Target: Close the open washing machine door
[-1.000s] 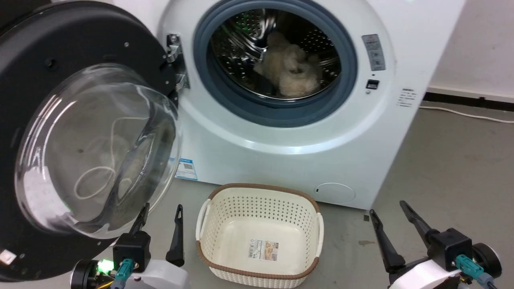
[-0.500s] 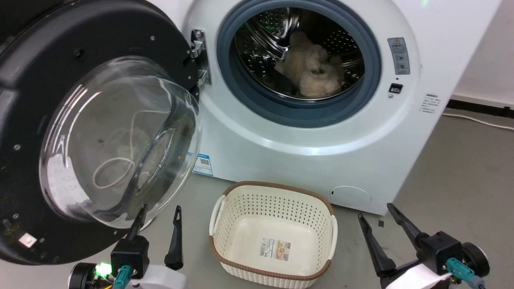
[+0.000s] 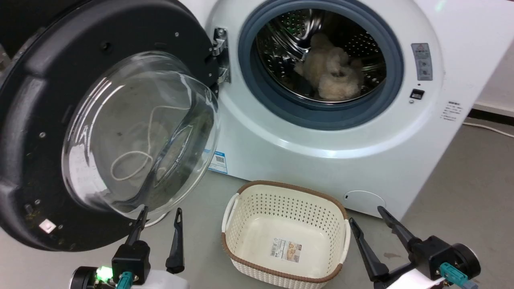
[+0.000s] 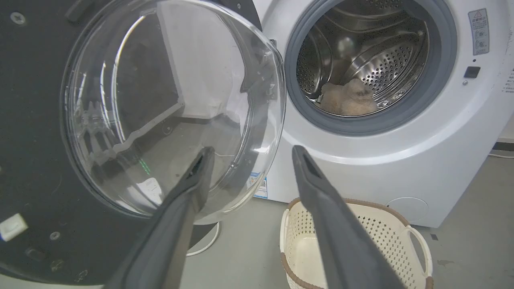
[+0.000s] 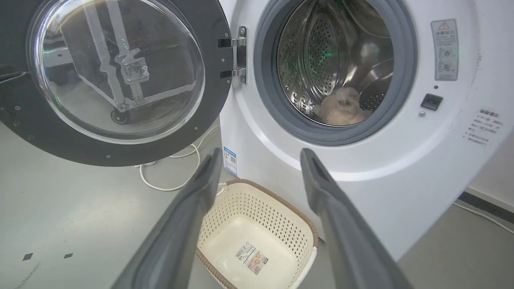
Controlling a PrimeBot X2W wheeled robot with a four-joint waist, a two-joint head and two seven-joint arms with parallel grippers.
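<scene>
Washing machine (image 3: 305,148) far centre, drum uncovered. Washing machine door (image 3: 36,132) stands wide open at left, hinge on its right edge. Left gripper (image 3: 161,210) just below door, fingers spread, empty: the nearer arm. Right gripper (image 3: 365,214) spread, empty, well apart.

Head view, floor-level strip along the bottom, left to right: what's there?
left gripper, open → cream perforated basket → right gripper, open.

Bright even light, glare streaks on the washing machine door (image 3: 136,132)
</scene>
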